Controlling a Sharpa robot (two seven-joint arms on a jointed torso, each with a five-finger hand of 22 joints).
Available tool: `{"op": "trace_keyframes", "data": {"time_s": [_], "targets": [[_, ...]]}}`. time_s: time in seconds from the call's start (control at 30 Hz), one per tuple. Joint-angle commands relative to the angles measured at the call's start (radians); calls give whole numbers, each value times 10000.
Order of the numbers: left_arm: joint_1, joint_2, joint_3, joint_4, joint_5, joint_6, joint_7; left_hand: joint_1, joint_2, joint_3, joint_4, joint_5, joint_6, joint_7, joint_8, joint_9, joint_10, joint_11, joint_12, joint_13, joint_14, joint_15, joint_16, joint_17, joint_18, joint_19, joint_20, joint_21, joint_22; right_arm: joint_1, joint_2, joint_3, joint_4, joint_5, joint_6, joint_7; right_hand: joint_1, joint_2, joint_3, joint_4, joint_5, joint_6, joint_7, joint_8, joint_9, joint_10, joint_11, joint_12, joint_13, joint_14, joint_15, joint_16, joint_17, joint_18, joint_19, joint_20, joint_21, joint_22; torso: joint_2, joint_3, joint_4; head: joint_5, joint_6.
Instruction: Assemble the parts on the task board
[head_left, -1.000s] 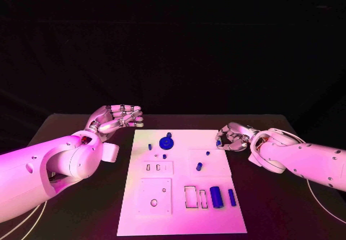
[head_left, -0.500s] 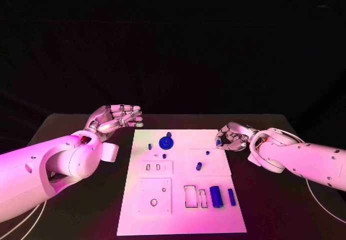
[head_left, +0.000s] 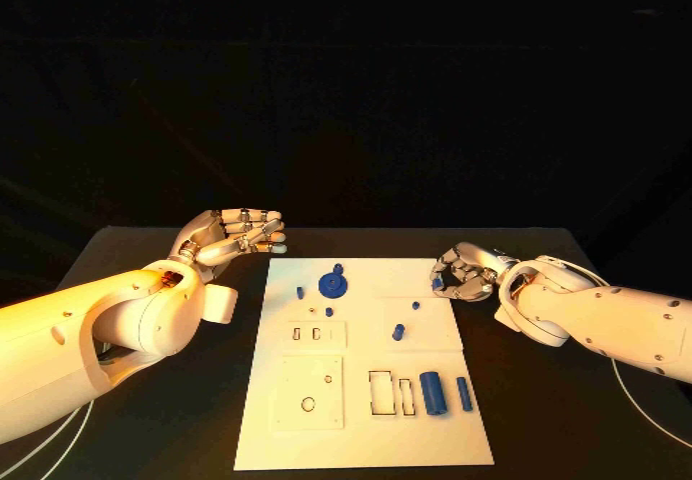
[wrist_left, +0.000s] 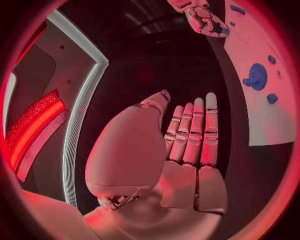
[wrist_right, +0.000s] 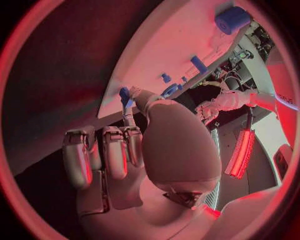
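The white task board (head_left: 361, 420) lies in the middle of the black table. On it are a blue round part (head_left: 332, 286), several small blue pegs such as one at mid-board (head_left: 397, 333), a blue cylinder (head_left: 430, 391) and a blue bar (head_left: 463, 394). My right hand (head_left: 466, 272) hovers at the board's far right edge and pinches a small blue peg (wrist_right: 125, 94) between thumb and a finger, the other fingers curled. My left hand (head_left: 231, 237) is raised off the board's far left corner, partly open, holding nothing.
Rectangular slots (head_left: 392, 393) sit beside the cylinder near the board's front right. A raised square plate with an oval hole (head_left: 309, 394) is at the front left. Bare black table (head_left: 562, 420) flanks the board on both sides.
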Motion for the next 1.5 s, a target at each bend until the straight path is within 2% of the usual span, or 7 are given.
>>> {"op": "trace_keyframes", "data": {"time_s": [0.03,0.2,0.37,0.63,0.87,1.13,1.5], "targets": [[10,5,7,20,-19,156,46,2,32,-17,-62,-43,-74,60,-45,13,-58,45,-37,-8,-70,7,-69,16,43,-58,-15,65,17,-5,-13,5,174,-133,-537,-107,-10,179,82,-25,-64,36,-91,236,228,433,-68,55,1954,1036,-74,54,2613,-144,1045,-92,44,2631,-4,0,-8,25,9],[10,10,7,1,-20,160,41,2,32,-17,-62,-43,-74,60,-45,13,-58,45,-37,-8,-70,7,-69,16,43,-58,-15,65,17,118,-87,35,703,-382,-876,-683,-66,263,288,-136,-41,-49,-82,308,270,386,-69,-9,1895,1041,-80,59,2631,-144,1045,-109,44,2631,-25,-7,-21,44,-18],[10,49,7,-46,-20,140,32,10,36,-10,-73,-46,-74,60,-46,15,-58,45,-35,-8,-72,6,-72,23,44,-68,-15,77,25,417,-44,53,1430,-724,-1018,-1407,-267,365,629,-298,-418,-176,-80,447,355,332,-73,-118,1803,1041,-86,60,2635,-144,1045,-118,44,2631,-50,-22,-14,88,-64],[10,187,-1,-200,-20,136,-17,2,32,-13,-74,-51,-73,60,-46,16,-56,46,-33,-7,-76,9,-76,29,40,-85,-11,81,29,569,673,51,2603,-1228,-968,-2811,-466,379,742,-283,-505,-242,-78,493,381,331,-69,-141,1788,1034,-82,51,2604,-144,1045,-116,44,2631,-118,-26,-28,250,-189],[9,311,-16,-385,-20,150,-39,-6,30,-15,-73,-54,-71,60,-45,17,-53,46,-31,-6,-80,12,-80,33,36,-101,-9,83,32,402,1489,12,3193,-1595,-754,-3928,-664,322,824,-295,-316,-278,-94,571,420,317,-84,-184,1755,1021,-95,33,2546,-144,1045,-125,44,2631,-203,-76,-26,361,-317],[10,426,-22,-488,-23,177,-67,-6,30,-15,-73,-54,-71,60,-45,17,-53,46,-31,-6,-80,12,-80,33,36,-101,-9,83,32,95,2260,-41,3291,-2138,-486,-4718,-859,224,843,-302,-156,-299,-110,645,456,336,-98,-184,1763,1007,-110,15,2486,-144,1045,-139,44,2631,-251,-145,-30,487,-319],[10,500,-24,-477,-72,186,-106,-26,26,-17,-76,-60,-61,56,-41,24,-42,43,-24,-3,-91,19,-92,50,29,-161,-1,92,43,-285,2866,-110,3108,-2680,-241,-5284,-999,147,857,-314,29,-318,-130,700,476,354,-118,-179,1775,1000,-129,4,2454,-144,1045,-155,44,2631,-230,-122,-11,530,-384]]}}
